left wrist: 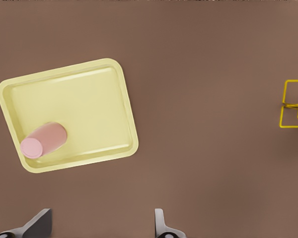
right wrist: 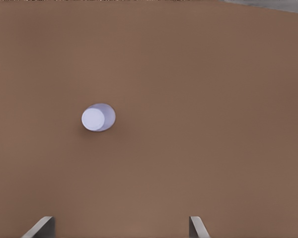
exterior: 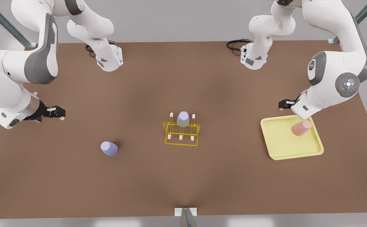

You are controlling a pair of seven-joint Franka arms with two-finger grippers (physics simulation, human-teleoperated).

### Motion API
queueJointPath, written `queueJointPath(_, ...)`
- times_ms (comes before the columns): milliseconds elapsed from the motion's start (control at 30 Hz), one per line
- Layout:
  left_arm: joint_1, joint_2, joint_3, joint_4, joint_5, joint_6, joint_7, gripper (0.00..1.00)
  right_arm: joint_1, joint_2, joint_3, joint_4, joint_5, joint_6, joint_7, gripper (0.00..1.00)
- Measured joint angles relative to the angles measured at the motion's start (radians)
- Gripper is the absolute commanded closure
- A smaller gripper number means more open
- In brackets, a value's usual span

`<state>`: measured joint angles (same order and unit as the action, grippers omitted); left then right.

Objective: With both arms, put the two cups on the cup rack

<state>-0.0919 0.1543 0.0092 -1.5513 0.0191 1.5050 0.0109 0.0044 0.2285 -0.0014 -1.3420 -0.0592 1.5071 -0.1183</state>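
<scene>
A lavender cup (exterior: 109, 148) (right wrist: 98, 118) stands upside down on the brown table, toward the front view's left. A salmon pink cup (exterior: 301, 127) (left wrist: 42, 140) sits on a pale yellow tray (exterior: 284, 143) (left wrist: 84, 101) at the front view's right. The yellow wire cup rack (exterior: 182, 134) (left wrist: 294, 110) stands mid-table with another lavender cup (exterior: 183, 119) set over a peg. My left gripper (exterior: 286, 104) (left wrist: 99, 223) hovers open just behind the tray, apart from the pink cup. Well behind the loose lavender cup, my right gripper (exterior: 59, 113) (right wrist: 119, 227) hangs open.
Black cables (exterior: 237, 44) lie near the far table edge by the arm bases. A small metal bracket (exterior: 186, 212) sits at the near table edge. Bare brown tabletop (exterior: 240, 176) lies between the rack, the tray and the loose cup.
</scene>
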Motion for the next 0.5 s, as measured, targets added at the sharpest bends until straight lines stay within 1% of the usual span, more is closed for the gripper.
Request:
queueJointPath(67, -0.002, 0.001, 0.003, 0.0, 0.0, 0.012, 0.001, 0.0, 0.0, 0.007, 0.0, -0.003, -0.001, 0.01, -0.005, 0.0)
queueJointPath(100, -0.006, 0.008, 0.016, -0.001, -0.001, 0.023, 0.003, 0.0, 0.002, 0.037, 0.002, 0.001, -0.002, 0.02, -0.007, 0.0)
queueJointPath(167, 0.034, 0.063, 0.044, -0.006, -0.006, 0.065, 0.022, 0.0, 0.032, 0.121, 0.006, 0.001, -0.005, 0.055, -0.012, 0.0)
queueJointPath(233, 0.109, 0.136, 0.093, -0.017, -0.027, 0.129, 0.053, 0.0, 0.133, 0.181, 0.007, 0.001, -0.042, 0.091, -0.014, 0.0)
queueJointPath(300, 0.155, 0.204, 0.144, -0.029, -0.057, 0.199, 0.084, 0.0, 0.173, 0.26, 0.01, -0.004, -0.064, 0.152, -0.008, 0.0)
queueJointPath(400, 0.166, 0.236, 0.173, -0.091, -0.079, 0.307, 0.125, 0.0, 0.175, 0.326, 0.011, -0.016, -0.065, 0.253, 0.008, 0.0)
queueJointPath(500, 0.17, 0.244, 0.189, -0.151, -0.089, 0.409, 0.161, 0.0, 0.153, 0.355, 0.009, -0.062, -0.041, 0.351, 0.021, 0.0)
